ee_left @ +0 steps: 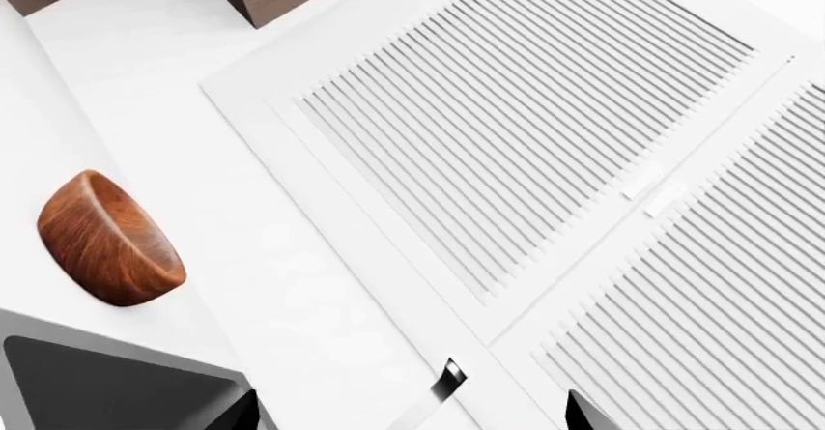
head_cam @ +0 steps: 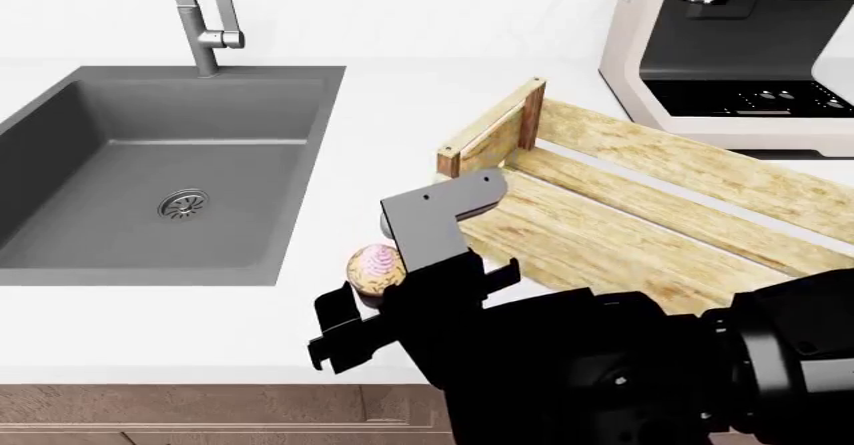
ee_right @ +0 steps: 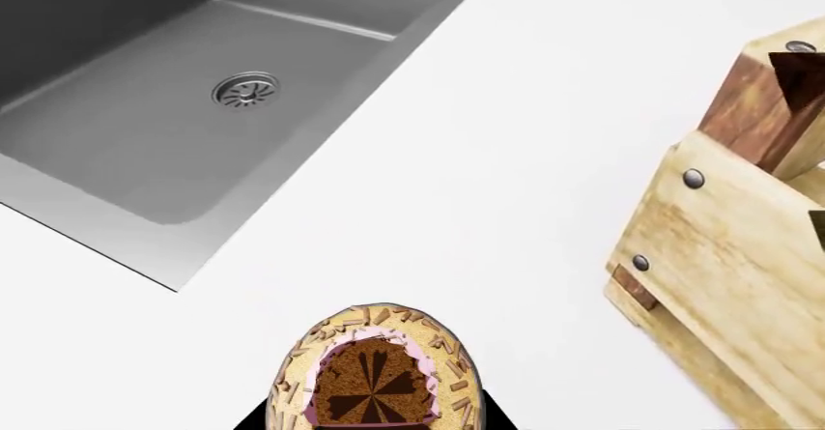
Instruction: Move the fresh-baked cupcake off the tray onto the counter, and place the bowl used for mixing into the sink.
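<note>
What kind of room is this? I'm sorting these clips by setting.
Most likely a home kitchen: a dark grey rectangular sink with a tall steel faucet is set into a smooth white countertop, and a beige coffee machine stands behind the pale wooden slatted tray.

bright even light, soft faint shadows, sharp clean renders, no blur

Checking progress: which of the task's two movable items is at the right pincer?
The cupcake, pink-and-cream frosted, at the right pincer over the counter; the wooden bowl sits elsewhere.
</note>
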